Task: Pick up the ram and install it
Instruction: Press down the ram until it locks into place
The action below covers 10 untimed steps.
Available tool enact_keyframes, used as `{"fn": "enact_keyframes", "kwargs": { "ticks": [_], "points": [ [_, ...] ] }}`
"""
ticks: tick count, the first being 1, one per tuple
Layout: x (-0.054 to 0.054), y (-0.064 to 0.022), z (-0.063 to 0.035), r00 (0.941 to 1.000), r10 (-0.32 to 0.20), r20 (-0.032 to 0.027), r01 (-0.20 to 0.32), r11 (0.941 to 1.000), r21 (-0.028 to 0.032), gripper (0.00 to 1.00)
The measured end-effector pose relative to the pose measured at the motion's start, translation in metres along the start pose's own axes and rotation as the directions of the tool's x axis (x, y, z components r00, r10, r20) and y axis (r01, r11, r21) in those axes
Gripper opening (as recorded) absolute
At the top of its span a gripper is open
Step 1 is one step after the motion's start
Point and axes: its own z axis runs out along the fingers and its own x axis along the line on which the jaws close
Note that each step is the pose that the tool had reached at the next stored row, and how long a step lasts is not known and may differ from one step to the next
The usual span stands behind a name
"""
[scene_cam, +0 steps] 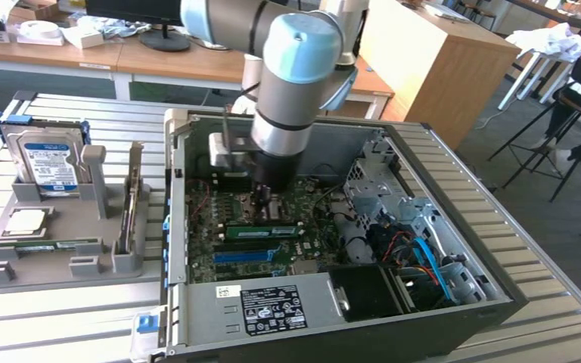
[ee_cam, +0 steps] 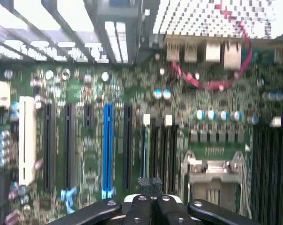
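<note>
- The gripper hangs from the arm inside the open computer case, low over the motherboard.
- In the wrist view the gripper has its fingers pressed together, tips meeting with no gap between them.
- A small dark tip shows just past the fingertips in the wrist view; whether anything is pinched there I cannot tell.
- In the wrist view the fingertips point at a thin upright strip, the ram, standing on edge in a slot just beside the blue slot.
- In the exterior view the ram lies as a long green stick, seated across the motherboard directly under the gripper, just above a blue slot.
- Whether the fingertips actually touch the ram cannot be made out; they are very near its edge.
- A second green stick lies flat in the grey holder tray on the exterior view's left, well apart from the case.
- The tray also carries a hard drive standing upright and a square silver processor chip.
- Red cables loop near the rear ports in the wrist view.
</note>
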Motion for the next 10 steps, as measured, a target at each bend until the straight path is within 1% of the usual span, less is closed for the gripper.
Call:
{"fn": "enact_keyframes", "kwargs": {
  "ticks": [2, 3, 7, 8, 10],
  "points": [
    [0.0000, 0.0086, -0.0001, 1.0000, 0.000, 0.0001, 0.000, 1.0000, 0.0039, 0.10],
    [-0.0001, 0.0099, -0.0001, 1.0000, 0.000, 0.0001, 0.000, 1.0000, 0.0042, 0.10],
    [0.0000, 0.0099, -0.0001, 1.0000, 0.000, -0.0005, 0.000, 1.0000, 0.0041, 0.10],
    [0.0000, 0.0093, -0.0001, 1.0000, 0.000, -0.0010, 0.000, 1.0000, 0.0003, 0.10],
    [0.0000, 0.0071, 0.0000, 1.0000, 0.001, -0.0012, -0.001, 0.9999, -0.0120, 0.10]
  ]
}}
